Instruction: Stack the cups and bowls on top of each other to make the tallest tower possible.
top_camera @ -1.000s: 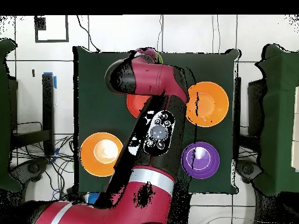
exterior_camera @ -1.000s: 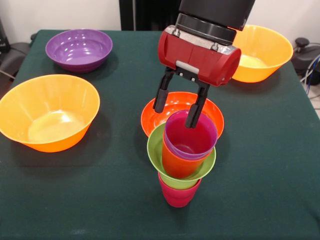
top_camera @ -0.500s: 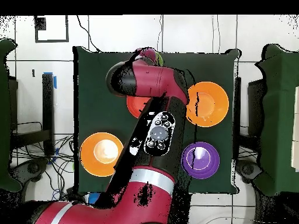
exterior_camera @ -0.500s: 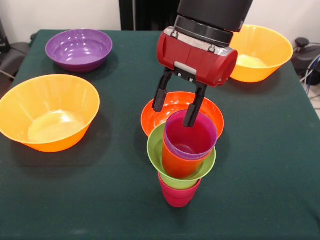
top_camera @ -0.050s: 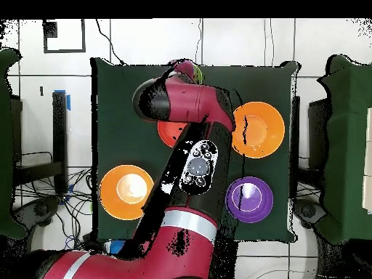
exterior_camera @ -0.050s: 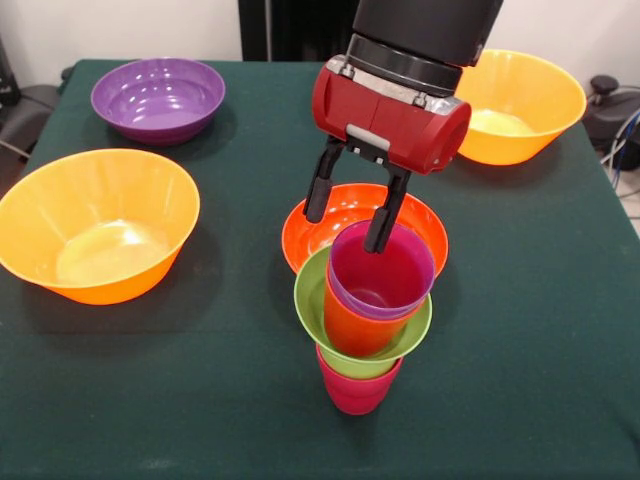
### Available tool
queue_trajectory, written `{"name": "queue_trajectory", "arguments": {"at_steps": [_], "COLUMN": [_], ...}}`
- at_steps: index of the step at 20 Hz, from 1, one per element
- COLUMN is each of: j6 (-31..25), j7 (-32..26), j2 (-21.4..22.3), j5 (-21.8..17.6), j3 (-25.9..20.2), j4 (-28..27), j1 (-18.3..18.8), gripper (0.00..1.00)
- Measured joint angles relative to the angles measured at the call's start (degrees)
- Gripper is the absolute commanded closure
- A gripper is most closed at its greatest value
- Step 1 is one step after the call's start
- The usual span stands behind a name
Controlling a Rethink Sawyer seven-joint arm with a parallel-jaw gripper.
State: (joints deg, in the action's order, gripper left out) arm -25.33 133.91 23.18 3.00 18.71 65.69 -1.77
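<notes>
Tabletop [exterior_camera @ -0.050s: 540, 300]: dark green cloth covers it, and every piece stands on this cloth.
Left orange bowl [exterior_camera @ -0.050s: 97, 224]: large, upright, at the left edge of the front view.
Purple bowl [exterior_camera @ -0.050s: 158, 98]: upright at the far left corner, well apart from the stack.
Red-orange bowl [exterior_camera @ -0.050s: 345, 210]: just behind the tower, partly hidden by it.
Tower [exterior_camera @ -0.050s: 365, 310]: near the middle of the cloth's front edge; a crimson cup [exterior_camera @ -0.050s: 356, 388] at the bottom, a lime green piece [exterior_camera @ -0.050s: 312, 295] with a wide rim above it, an orange-red cup [exterior_camera @ -0.050s: 352, 328] nested in that, and a purple cup [exterior_camera @ -0.050s: 385, 272] on top, mouth up.
Tool [exterior_camera @ -0.050s: 347, 213]: open, hanging above the far rim of the purple cup; one black finger dips near that rim, the other hangs over the red-orange bowl. It holds nothing.
Arm [top_camera @ -0.050s: 190, 167]: in the overhead view it covers most of the stack.
Right orange bowl [exterior_camera @ -0.050s: 530, 105]: large, upright, at the far right corner behind the red wrist.
</notes>
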Motion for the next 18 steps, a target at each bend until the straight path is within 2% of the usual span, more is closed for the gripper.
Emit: {"name": "queue_trajectory", "arguments": {"at_steps": [18], "j6": [0.0], "j7": [0.0], "j2": [0.0], "j5": [0.0], "j3": [0.0], "j4": [1.2], "j1": [0.0], "gripper": [0.00]}}
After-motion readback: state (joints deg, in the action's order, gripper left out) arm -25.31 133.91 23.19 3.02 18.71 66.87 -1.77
